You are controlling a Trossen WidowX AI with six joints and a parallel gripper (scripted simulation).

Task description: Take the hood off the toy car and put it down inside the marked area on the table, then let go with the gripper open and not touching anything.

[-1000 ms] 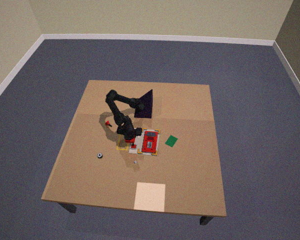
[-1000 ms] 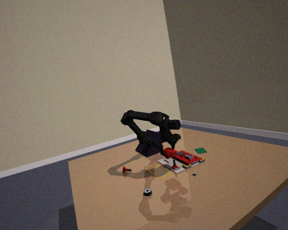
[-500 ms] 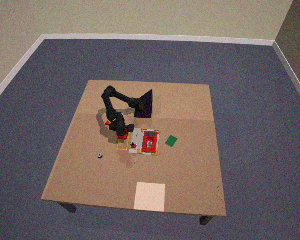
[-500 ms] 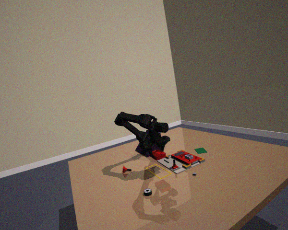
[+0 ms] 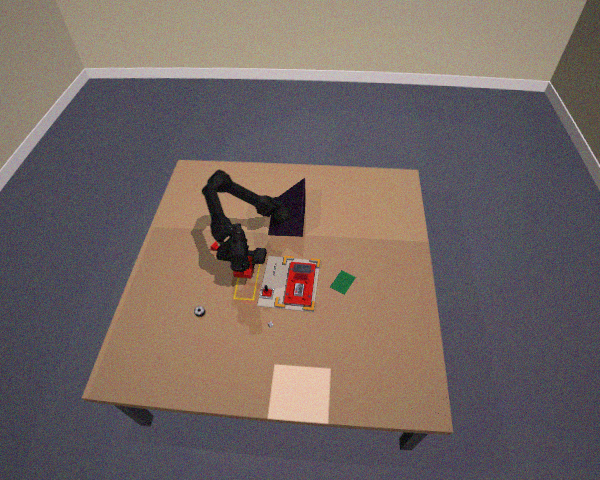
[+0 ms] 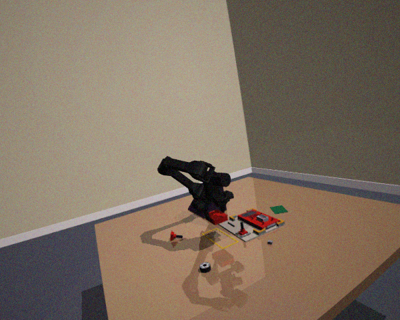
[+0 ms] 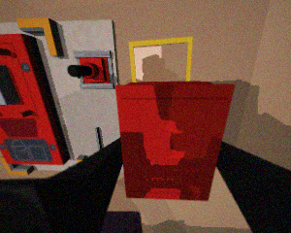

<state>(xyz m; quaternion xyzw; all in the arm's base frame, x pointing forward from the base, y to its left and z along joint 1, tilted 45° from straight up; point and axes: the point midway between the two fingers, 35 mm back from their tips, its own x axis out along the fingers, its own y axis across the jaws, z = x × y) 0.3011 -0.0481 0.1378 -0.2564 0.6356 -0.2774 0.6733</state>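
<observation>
My gripper (image 5: 244, 268) (image 6: 217, 213) (image 7: 167, 143) is shut on the red hood (image 5: 243, 273) (image 6: 217, 216) (image 7: 175, 138), with a black finger on each side of it. It holds the hood well above the table, at the end of the yellow marked area (image 5: 243, 298) (image 6: 231, 245) (image 7: 160, 42) that is nearest the arm's base. Most of the yellow outline shows beyond the hood in the wrist view. The red toy car (image 5: 298, 281) (image 6: 259, 218) (image 7: 15, 112) lies on a grey baseplate (image 5: 272, 268) (image 6: 233, 227) (image 7: 87, 112) beside the outline.
A small red part with a black knob (image 5: 265, 292) (image 6: 242, 231) (image 7: 89, 70) sits on the baseplate. A green card (image 5: 342, 282) (image 6: 278, 209), a black wheel (image 5: 199, 310) (image 6: 205, 267), a tiny grey piece (image 5: 270, 324) (image 6: 269, 242) and a red cone-shaped part (image 6: 173, 235) lie around.
</observation>
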